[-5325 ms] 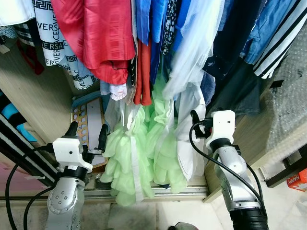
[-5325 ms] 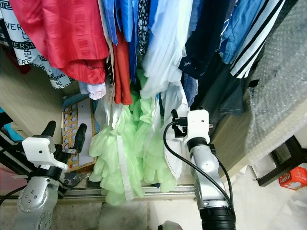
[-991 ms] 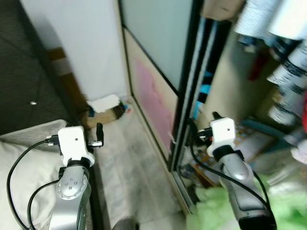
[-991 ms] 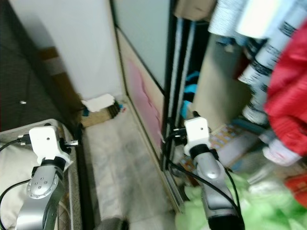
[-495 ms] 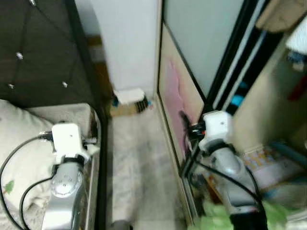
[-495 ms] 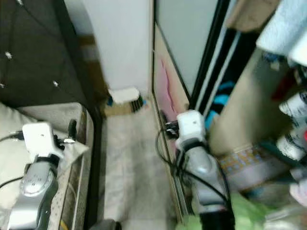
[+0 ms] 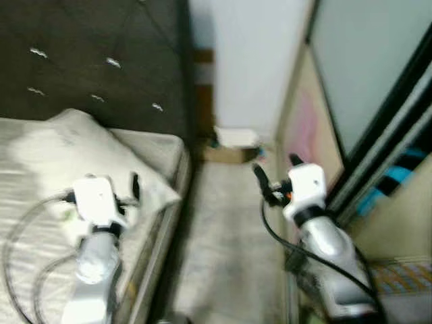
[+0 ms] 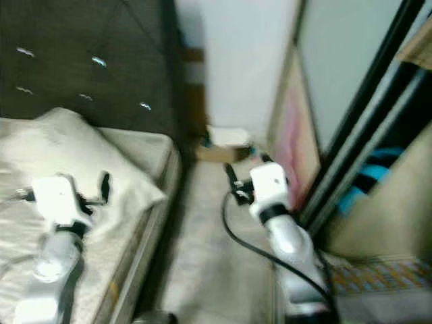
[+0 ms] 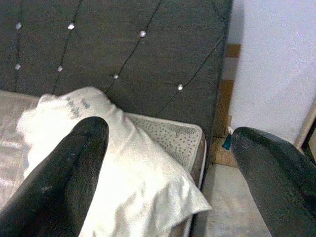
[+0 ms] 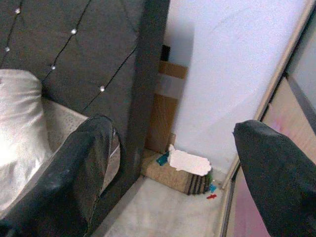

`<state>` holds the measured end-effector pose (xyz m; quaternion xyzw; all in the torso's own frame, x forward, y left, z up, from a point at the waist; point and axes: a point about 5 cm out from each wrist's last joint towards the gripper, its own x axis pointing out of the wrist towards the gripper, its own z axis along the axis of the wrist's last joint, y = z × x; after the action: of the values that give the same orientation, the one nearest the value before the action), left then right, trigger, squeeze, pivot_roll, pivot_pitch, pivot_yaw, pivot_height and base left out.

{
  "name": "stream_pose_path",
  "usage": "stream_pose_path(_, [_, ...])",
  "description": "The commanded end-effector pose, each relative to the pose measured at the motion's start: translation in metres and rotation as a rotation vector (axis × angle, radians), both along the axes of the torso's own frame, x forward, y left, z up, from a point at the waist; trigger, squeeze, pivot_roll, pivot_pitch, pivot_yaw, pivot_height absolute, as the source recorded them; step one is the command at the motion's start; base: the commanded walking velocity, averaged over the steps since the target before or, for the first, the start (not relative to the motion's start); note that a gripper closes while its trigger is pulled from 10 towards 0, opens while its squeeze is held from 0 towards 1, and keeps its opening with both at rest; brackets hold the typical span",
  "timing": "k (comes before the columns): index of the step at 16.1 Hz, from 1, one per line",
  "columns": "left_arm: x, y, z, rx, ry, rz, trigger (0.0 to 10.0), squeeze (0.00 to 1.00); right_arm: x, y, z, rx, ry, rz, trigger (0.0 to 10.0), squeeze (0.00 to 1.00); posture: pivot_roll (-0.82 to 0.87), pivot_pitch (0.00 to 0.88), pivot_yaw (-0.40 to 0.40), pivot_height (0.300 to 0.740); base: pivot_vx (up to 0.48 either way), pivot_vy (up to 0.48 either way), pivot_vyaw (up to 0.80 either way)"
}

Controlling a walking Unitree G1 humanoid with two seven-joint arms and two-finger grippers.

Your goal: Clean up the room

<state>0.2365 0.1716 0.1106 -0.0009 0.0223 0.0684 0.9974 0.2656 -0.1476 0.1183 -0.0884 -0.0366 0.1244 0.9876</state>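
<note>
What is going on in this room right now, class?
The robot is handling nothing at this moment. It faces a narrow strip of floor between a bed with a white pillow and dark tufted headboard, and a sliding wardrobe door. The left gripper hangs over the pillow and the right gripper over the floor, both with fingers open and empty. A small white item lies by the far wall.

A dark grey tufted fabric headboard [image 9: 123, 54] with shiny studs fills ten to twelve o'clock. Below it a white rumpled pillow [image 9: 118, 182] lies on the pale mattress [image 9: 173, 133]. At twelve o'clock a flat brown cardboard piece [image 10: 165, 108] leans against the white wall [image 10: 227, 64], above a small tan box [image 10: 180, 178]. A sliding mirrored wardrobe door [image 7: 368, 74] stands at two o'clock.
</note>
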Motion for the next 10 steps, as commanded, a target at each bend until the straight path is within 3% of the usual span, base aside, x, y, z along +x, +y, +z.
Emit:
stream_pose_path(1, [0.0005, 0.0022, 0.0045, 0.011, -0.016, 0.001, 10.0, 0.00, 0.0046, 0.0015, 0.0051, 0.007, -0.010, 0.003, 10.0, 0.00, 0.03, 0.018, -0.015, 0.740, 0.000, 0.000, 0.80])
stream_pose_path(4, [0.0004, 0.0034, 0.0057, 0.035, -0.032, 0.001, 10.0, 0.00, 0.0066, 0.0022, 0.0074, 0.004, -0.013, 0.019, 10.0, 0.00, 0.03, 0.009, -0.022, 0.740, 0.000, 0.000, 0.80])
stream_pose_path(10, [-0.0015, 0.0036, 0.0029, 0.000, -0.009, 0.024, 10.0, 0.00, 0.0081, 0.0065, 0.0066, -0.002, -0.009, 0.047, 10.0, 0.00, 0.04, 0.000, -0.032, 0.740, 0.000, 0.000, 0.80])
